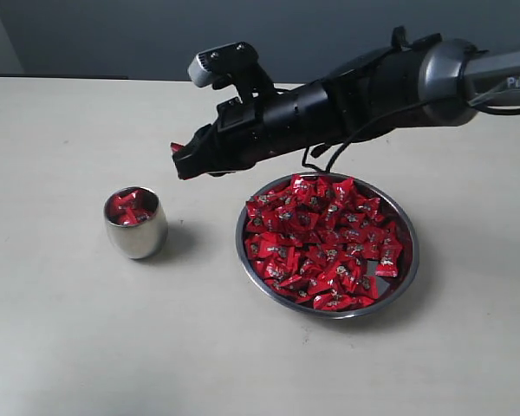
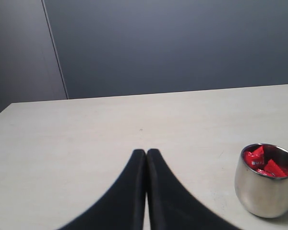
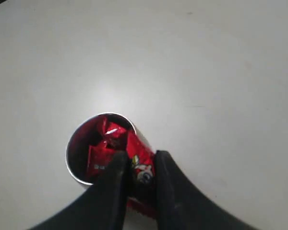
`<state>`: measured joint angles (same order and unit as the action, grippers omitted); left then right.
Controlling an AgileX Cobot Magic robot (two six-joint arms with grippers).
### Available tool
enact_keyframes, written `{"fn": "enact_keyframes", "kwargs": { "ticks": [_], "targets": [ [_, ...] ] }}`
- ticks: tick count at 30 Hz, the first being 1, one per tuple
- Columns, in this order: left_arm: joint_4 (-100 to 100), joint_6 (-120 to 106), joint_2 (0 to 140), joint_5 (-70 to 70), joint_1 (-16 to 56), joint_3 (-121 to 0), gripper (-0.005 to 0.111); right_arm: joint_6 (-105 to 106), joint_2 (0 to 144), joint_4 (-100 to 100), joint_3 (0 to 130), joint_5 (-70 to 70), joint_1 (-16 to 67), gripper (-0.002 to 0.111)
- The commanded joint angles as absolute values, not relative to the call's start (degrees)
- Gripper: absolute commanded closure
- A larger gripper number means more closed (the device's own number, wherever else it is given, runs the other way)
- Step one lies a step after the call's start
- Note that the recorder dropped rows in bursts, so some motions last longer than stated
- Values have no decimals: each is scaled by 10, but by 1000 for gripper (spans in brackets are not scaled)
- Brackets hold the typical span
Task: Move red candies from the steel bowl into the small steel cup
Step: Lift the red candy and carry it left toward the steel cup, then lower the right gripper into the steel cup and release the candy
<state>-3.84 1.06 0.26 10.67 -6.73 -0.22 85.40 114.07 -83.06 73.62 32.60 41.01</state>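
Few candies (image 1: 130,208) in cup (image 1: 139,241), at 9 o'clock from bowl (image 1: 413,251); bowl heaped, most remain. Right gripper (image 1: 182,161) pinching one candy (image 3: 140,154) at cup's 2 o'clock. Left gripper (image 2: 146,154) pressed together, empty.

Your desk (image 1: 61,347) is pale, matte beige and fills most of the exterior view, its far edge meeting a dull blue-grey wall (image 1: 113,35). In the left wrist view you can see a thin vertical seam (image 2: 54,48) in that wall (the panel (image 2: 17,48) beside it looks greyer) and a tiny dark speck (image 2: 140,129) on the desk.
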Motion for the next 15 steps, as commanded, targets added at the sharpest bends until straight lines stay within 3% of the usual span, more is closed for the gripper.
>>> {"fn": "enact_keyframes", "kwargs": {
  "ticks": [1, 15],
  "targets": [
    [-39, 11, 0, 103, -68, 0, 106, 839, 1171, -803, 774, 342, 431, 109],
    [-39, 11, 0, 103, -68, 0, 106, 794, 1233, -773, 850, 390, 454, 109]
  ]
}}
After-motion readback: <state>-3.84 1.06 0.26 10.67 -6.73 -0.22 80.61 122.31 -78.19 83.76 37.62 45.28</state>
